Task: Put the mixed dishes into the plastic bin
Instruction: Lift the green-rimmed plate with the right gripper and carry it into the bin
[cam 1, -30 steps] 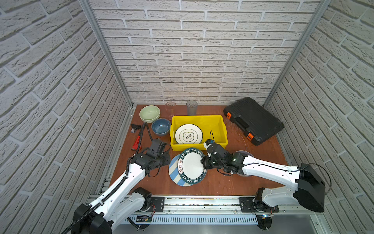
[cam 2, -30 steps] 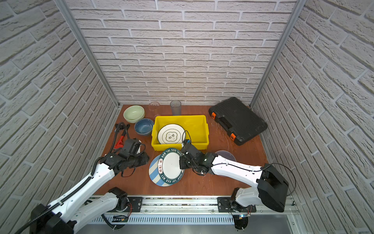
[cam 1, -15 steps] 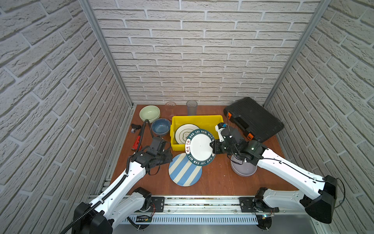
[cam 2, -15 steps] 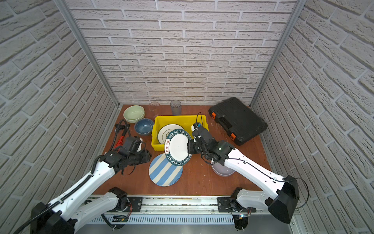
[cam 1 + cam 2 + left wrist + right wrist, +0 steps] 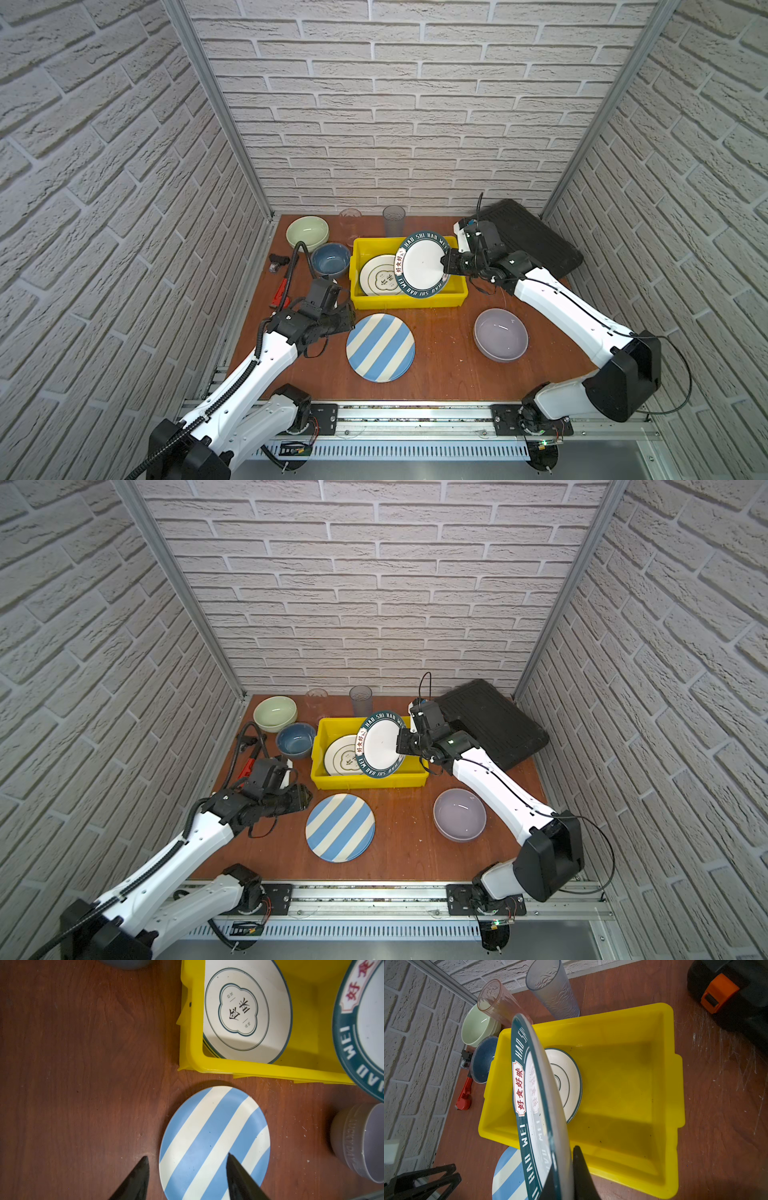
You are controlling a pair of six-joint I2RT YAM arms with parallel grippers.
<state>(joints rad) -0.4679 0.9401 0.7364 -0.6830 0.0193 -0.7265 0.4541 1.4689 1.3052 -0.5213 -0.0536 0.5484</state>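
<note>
Above the yellow bin, your right gripper clamps the lettered-rim plate by its edge, steeply tilted over the white plate lying inside. Your left gripper, jaws parted and empty, sits just beside the striped plate on the table.

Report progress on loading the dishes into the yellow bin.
Done: the quatrefoil-marked white plate lies in the yellow bin. In hand: the right end effector, shut on the lettered-rim plate, holds it tilted over the bin. Remaining on the table: striped plate, with the open left end effector at its edge, lavender bowl, green bowl, blue bowl, pinkish tumbler, grey tumbler.
</note>
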